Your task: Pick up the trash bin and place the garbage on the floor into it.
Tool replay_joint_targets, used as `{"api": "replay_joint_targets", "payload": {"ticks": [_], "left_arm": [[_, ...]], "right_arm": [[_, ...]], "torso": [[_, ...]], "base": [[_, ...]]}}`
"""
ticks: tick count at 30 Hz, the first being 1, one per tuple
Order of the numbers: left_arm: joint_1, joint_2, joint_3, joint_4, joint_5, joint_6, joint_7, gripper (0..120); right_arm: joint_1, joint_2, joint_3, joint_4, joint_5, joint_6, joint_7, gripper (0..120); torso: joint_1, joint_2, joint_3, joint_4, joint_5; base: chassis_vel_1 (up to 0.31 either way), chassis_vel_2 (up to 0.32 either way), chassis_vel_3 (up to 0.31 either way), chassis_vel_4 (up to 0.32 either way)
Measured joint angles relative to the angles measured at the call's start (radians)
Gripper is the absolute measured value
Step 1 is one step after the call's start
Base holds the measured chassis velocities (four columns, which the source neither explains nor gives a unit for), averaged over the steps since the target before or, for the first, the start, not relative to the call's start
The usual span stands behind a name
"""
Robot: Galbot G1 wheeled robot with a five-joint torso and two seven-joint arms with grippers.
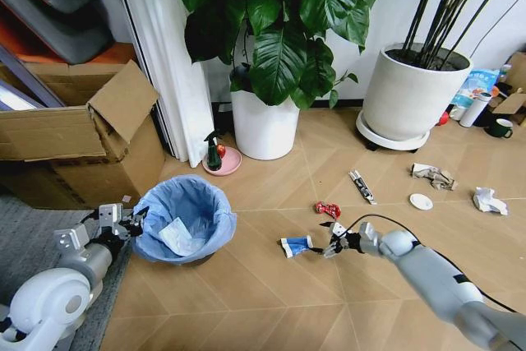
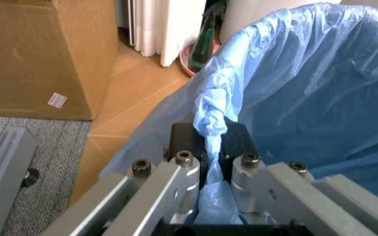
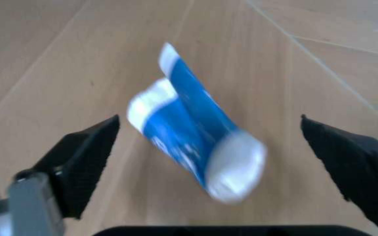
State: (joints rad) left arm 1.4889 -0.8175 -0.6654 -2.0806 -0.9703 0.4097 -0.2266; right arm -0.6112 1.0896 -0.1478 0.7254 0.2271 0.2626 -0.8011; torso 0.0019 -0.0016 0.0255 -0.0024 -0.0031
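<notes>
The left gripper (image 2: 212, 172) is clamped on the bag-lined rim of the bin (image 1: 182, 218): the left wrist view shows the blue liner (image 2: 294, 83) pinched between its closed fingers (image 2: 179, 169). The bin stands on the floor (image 1: 271, 302), with a white wad lying inside it.

The step in hand is litter collection. The right gripper (image 1: 330, 246) is spread wide and sits just beside the blue-white wrapper (image 1: 296, 245), which lies on the floor between the bin and that gripper. In the right wrist view the wrapper (image 3: 192, 142) lies between the two open fingers (image 3: 84, 162), untouched.

Other litter lies beyond the wrapper from the bin: a red scrap (image 1: 327, 209), a dark tube (image 1: 362, 187), a white disc (image 1: 421, 201) and a paper wad (image 1: 488, 200).

The next move probably calls for straddling the wrapper, closing on it, and carrying it over the bin rim.
</notes>
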Motion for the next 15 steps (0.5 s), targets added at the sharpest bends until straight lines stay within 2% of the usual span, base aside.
{"api": "replay_joint_targets", "payload": {"ticks": [2,4,8,10,11,14,15], "left_arm": [[-0.002,0.003,0.0,0.0,-0.001,0.0,0.0,1],[-0.003,0.004,0.001,0.0,-0.002,0.0,0.0,1],[-0.003,0.009,0.0,0.0,-0.005,0.0,-0.001,1],[-0.003,0.012,-0.001,0.0,-0.006,0.0,-0.001,1],[-0.003,0.012,-0.001,0.0,-0.006,0.0,-0.001,1],[-0.003,0.013,-0.001,0.0,-0.007,0.0,-0.002,1],[-0.003,0.013,-0.001,0.0,-0.007,0.0,-0.002,1]], "right_arm": [[0.012,0.037,-0.005,-0.03,-0.02,-0.007,0.005,88],[0.016,0.043,-0.005,-0.039,-0.032,-0.008,0.007,84],[0.023,0.04,-0.006,-0.052,-0.048,-0.011,0.009,72],[0.025,0.03,-0.005,-0.055,-0.049,-0.013,0.01,61],[0.025,0.03,-0.005,-0.055,-0.049,-0.013,0.01,61],[0.025,0.02,-0.004,-0.055,-0.048,-0.016,0.009,46],[0.025,0.02,-0.004,-0.055,-0.048,-0.016,0.009,46]], "torso": [[0.0,0.0,0.0,0.0004,0.0002],[0.0,0.0,0.0,0.0006,0.0002],[0.0,0.0,0.0,0.0002,-0.0002],[0.0,0.0,0.0,0.0,0.0],[0.0,0.0,0.0,0.0,0.0],[0.0,0.0,0.0,-0.0001,0.0001],[0.0,0.0,0.0,-0.0001,0.0001]], "base": [[0.0,0.0,0.0,0.0],[0.0,0.0,0.0,0.0],[0.0,0.0,0.0,0.0],[0.0,0.0,0.0,0.0],[0.0,0.0,0.0,0.0],[0.0,0.0,0.0,0.0],[0.0,0.0,0.0,0.0]]}}
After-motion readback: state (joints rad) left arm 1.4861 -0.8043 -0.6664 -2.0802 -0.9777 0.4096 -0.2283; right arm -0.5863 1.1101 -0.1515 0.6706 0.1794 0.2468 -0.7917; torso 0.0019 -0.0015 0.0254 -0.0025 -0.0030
